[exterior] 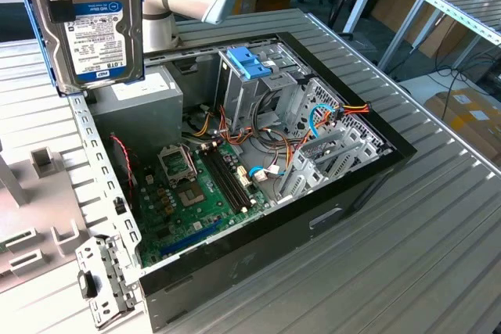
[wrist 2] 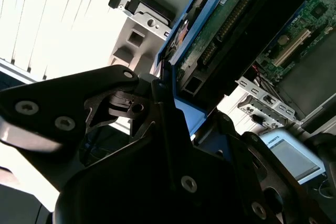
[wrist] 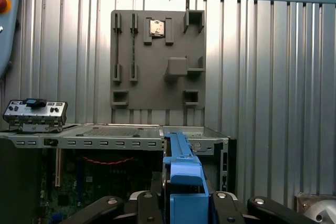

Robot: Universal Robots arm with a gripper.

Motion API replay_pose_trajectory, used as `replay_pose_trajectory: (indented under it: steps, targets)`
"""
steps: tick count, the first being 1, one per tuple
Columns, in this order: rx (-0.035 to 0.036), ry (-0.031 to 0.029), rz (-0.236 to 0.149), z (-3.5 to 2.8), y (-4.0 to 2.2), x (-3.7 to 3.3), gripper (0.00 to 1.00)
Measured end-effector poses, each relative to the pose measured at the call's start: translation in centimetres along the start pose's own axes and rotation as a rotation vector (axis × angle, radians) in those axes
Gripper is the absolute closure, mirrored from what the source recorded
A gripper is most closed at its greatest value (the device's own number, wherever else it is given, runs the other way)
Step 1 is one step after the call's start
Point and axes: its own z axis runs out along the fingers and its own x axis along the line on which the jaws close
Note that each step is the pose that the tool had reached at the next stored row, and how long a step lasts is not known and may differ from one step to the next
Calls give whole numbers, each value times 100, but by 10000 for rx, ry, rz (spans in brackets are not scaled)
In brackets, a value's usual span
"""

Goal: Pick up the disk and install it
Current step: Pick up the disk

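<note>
Exterior view shows the disk [exterior: 98, 29] held upright in the air at the exterior view's far left, label facing the camera, above the far edge of the open computer case [exterior: 352, 185] on the desk [exterior: 423, 271]. In the first wrist view the jaws are closed on its blue carrier [wrist: 184, 182], one on either side. A slipping grip would likely drop it onto the power supply or the case edge. A tilted approach could snag the cables [exterior: 274, 142] near the drive bay [exterior: 258, 84].
</note>
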Motion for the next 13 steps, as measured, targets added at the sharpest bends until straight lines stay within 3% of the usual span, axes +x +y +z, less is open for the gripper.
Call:
replay_pose_trajectory:
  steps: [13]
  targets:
    - [-2, 0, 0, -1, -118, 2, 63]
